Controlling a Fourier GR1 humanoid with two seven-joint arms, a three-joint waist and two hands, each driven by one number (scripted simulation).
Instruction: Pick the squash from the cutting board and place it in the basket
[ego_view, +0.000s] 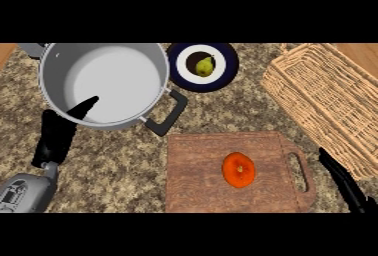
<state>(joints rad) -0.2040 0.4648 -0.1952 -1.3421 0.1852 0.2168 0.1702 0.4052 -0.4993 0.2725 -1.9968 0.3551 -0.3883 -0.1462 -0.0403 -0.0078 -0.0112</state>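
Observation:
An orange round squash (239, 170) lies in the middle of the wooden cutting board (199, 190) at the lower centre. The woven wicker basket (325, 95) stands at the right, reaching to the far edge. My right hand (347, 185) shows at the lower right edge, fingers straight, just right of the board's handle and well apart from the squash. At the left my left hand (59, 135) stands open with fingers up, in front of the pot's rim.
A large grey pot (103, 80) with black handles stands at the far left. Behind the board is a dark-rimmed plate (229, 75) with a pear (204, 66) on it. The counter is speckled stone.

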